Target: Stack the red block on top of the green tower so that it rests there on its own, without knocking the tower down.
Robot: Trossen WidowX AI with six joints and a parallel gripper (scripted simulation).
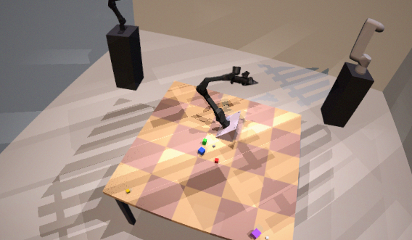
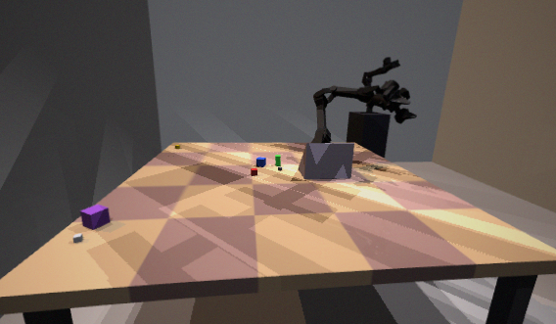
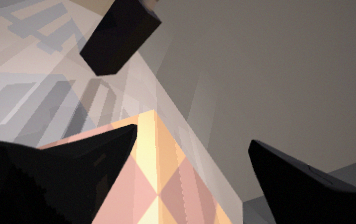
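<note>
- One black six-joint arm [image 1: 212, 98] rises from a pale grey base plate [image 1: 229, 125] on the checkered orange-and-pink table top [image 1: 254, 185]; its gripper [image 1: 250, 80] is raised high, reaching out past the base toward the table's far edge.
- The two dark fingers stand wide apart, with nothing between them; in the wrist view only a table corner, floor and a black pedestal [image 3: 120, 35] show in the gap.
- Counted on the table: one small red cube [image 1: 216, 160], one green tower [image 1: 204, 141], one blue cube [image 1: 202, 151], one yellow cube [image 1: 128, 191], one purple cube [image 1: 256, 233], one tiny grey piece [image 1: 214, 146] near the green tower, and one small white piece [image 1: 267, 238] beside the purple cube.
- Off the table stand two black pedestals, one carrying a second dark arm [image 1: 121, 5], the other a beige arm [image 1: 364, 43].
- The small red cube lies flat on the table, well apart from the gripper, far below it and on the opposite side of the base plate.
- The green tower stands upright, near the base plate, also well away from the fingers; the red cube sits near it, apart, with the blue cube between and slightly aside.
</note>
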